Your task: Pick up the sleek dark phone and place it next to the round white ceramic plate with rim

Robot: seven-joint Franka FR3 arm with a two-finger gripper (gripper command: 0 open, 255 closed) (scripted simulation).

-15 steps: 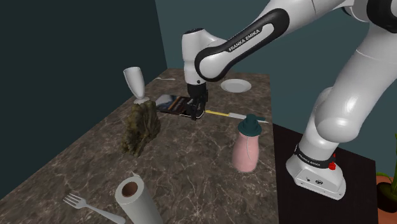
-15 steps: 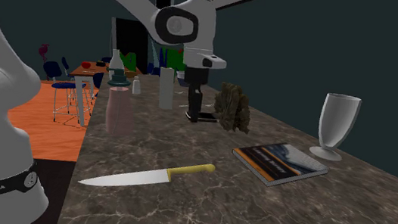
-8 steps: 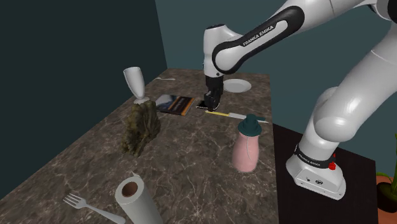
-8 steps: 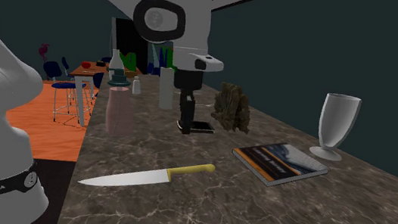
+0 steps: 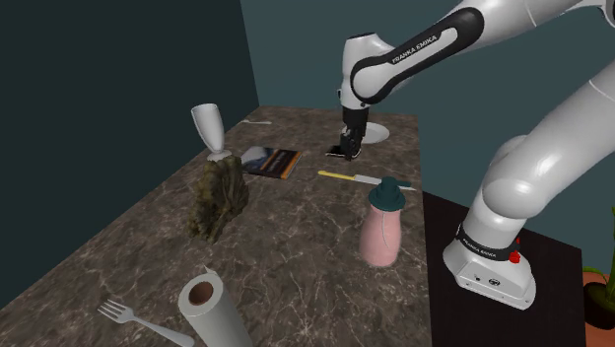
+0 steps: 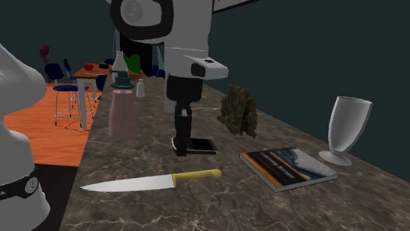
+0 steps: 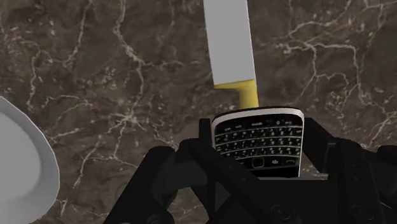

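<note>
**Operator:** List the items from the shoulder view's left to its right.

**Technician:** Goblet (image 5: pixel 207 126), rock (image 5: pixel 219 195), book (image 5: pixel 271 161), then the gripper (image 5: pixel 344 150) with the phone (image 5: pixel 338 152). After these come the knife (image 5: pixel 361 177), plate (image 5: pixel 380 129) and pink bottle (image 5: pixel 381 225). All stand or lie on the marbled counter (image 5: pixel 296 246), except the phone and gripper.

**Operator:** Gripper condition?

**Technician:** Closed on the phone. In the wrist view the fingers (image 7: pixel 340 168) clasp its two long edges.

**Operator:** Phone position and orientation?

**Technician:** It is level and face up, low over the counter, still short of the plate. Contact with the counter cannot be judged. The long axis runs crosswise to the fingers. The keypad end projects past them toward the knife's yellow handle. In the second exterior view the phone projects to the gripper's right.

**Operator:** Legible markings?

**Technician:** "FRANKA EMIKA" on the arm (image 5: pixel 424 47). The keypad characters are too small to read.

**Operator:** Change since half a second ago?

**Technician:** The gripper and phone have shifted toward the shoulder view's right, from beside the book toward the plate. The other items are unchanged.
</note>
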